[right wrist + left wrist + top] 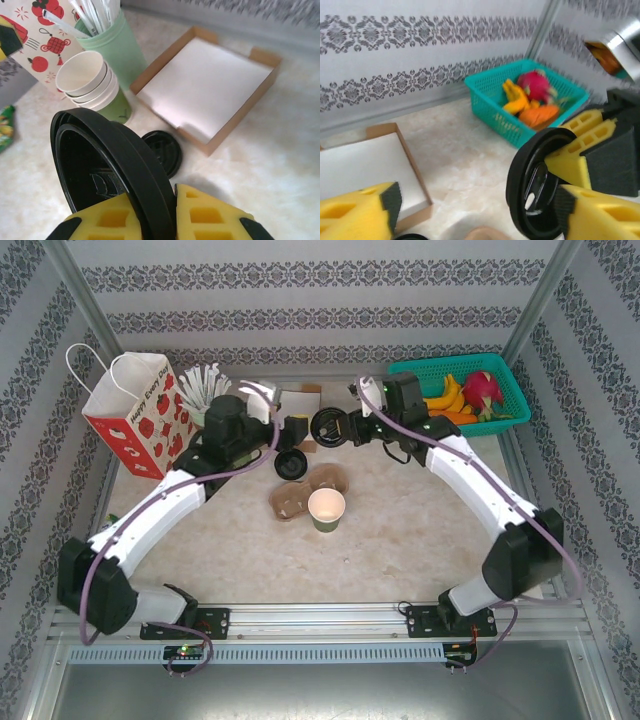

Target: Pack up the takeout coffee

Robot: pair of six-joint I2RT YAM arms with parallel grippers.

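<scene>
The coffee cup (pixel 326 508) stands upright and open-topped at mid-table, green-bodied with a pale inside, beside a tan pulp cup carrier (pixel 296 498). My right gripper (pixel 346 427) is shut on the rim of a round black lid (pixel 328 426), holding it on edge above the table's back. In the right wrist view the lid (pixel 115 165) sits between the yellow fingers (pixel 220 220). The left wrist view shows that lid (pixel 537 187) close to my open left gripper (pixel 475 212). My left gripper (pixel 296 430) hovers just left of the lid.
A second black lid (pixel 291 462) lies flat on the table. Nearby are a stack of lidless cups (pixel 90 85), a green cup of sticks (pixel 112 42) and a cardboard tray (pixel 210 85). A red-patterned paper bag (pixel 135 415) stands back left, a teal fruit basket (pixel 465 395) back right.
</scene>
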